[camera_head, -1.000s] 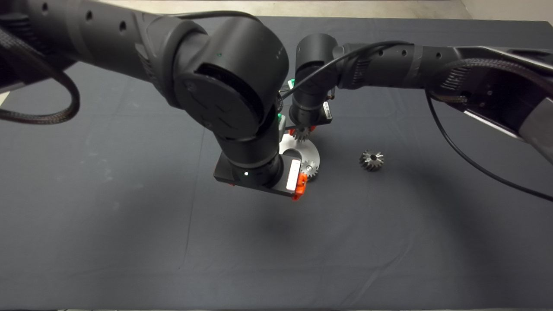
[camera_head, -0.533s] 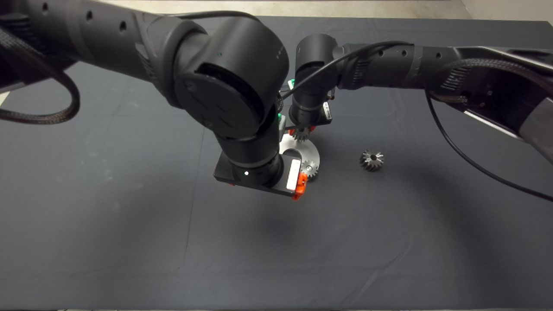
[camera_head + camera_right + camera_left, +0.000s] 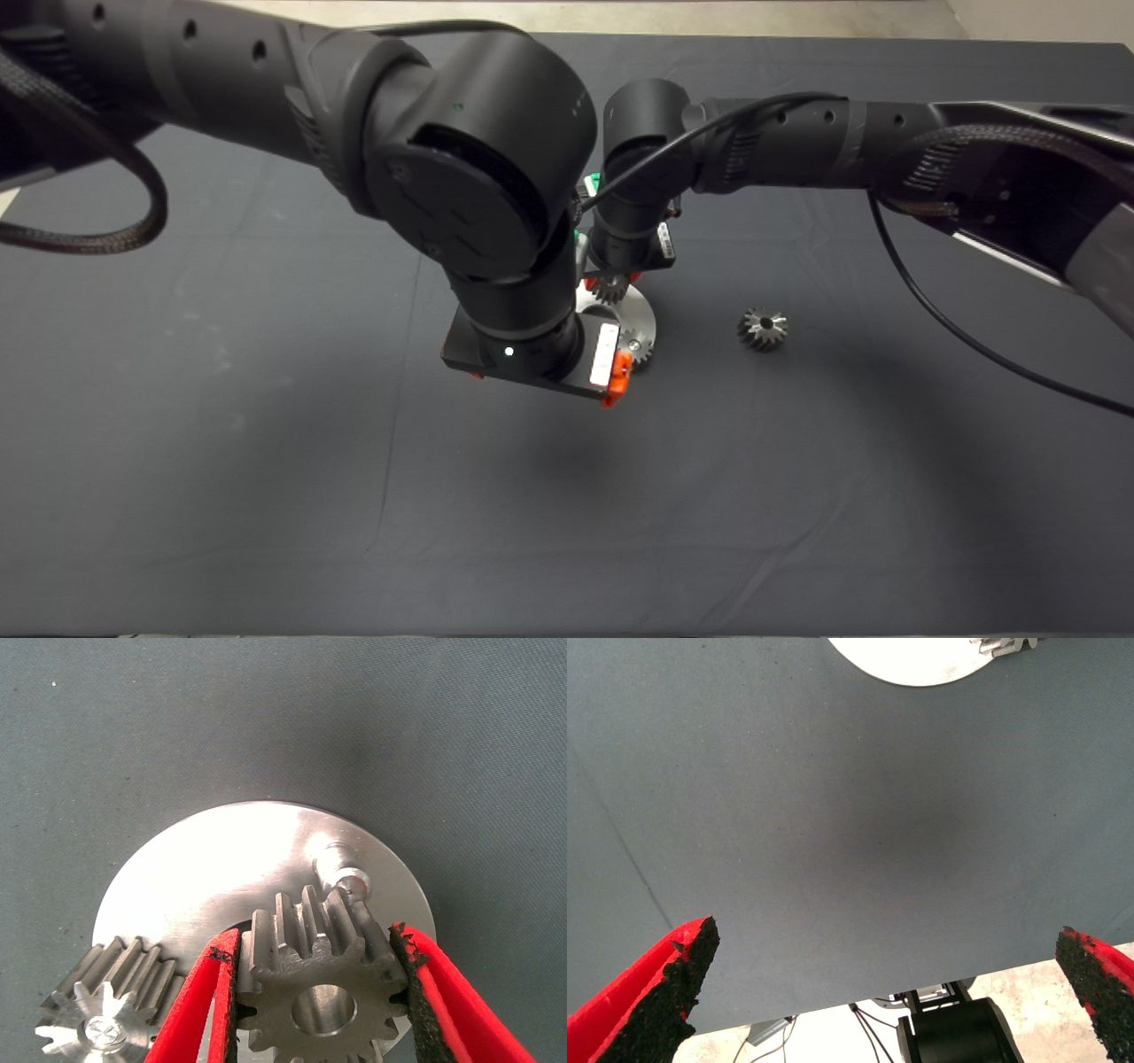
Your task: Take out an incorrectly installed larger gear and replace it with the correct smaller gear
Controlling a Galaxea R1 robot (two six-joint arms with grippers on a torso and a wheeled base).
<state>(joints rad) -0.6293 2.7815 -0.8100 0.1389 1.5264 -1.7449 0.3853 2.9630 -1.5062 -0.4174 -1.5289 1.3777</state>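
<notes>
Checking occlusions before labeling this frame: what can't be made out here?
- Head view: left end effector fingers, hidden under its own wrist.
- Head view: most of the round metal plate, covered by both arms.
- Right wrist view: smaller gear in the right end effector, lower teeth cut off by the edge.

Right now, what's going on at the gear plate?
The right end effector holds the smaller gear just above the round silver plate, near a bare peg. Another small gear already sits on the plate. The larger gear lies on the mat, off to the side of the plate. The left end effector is open over bare mat beside the plate.
</notes>
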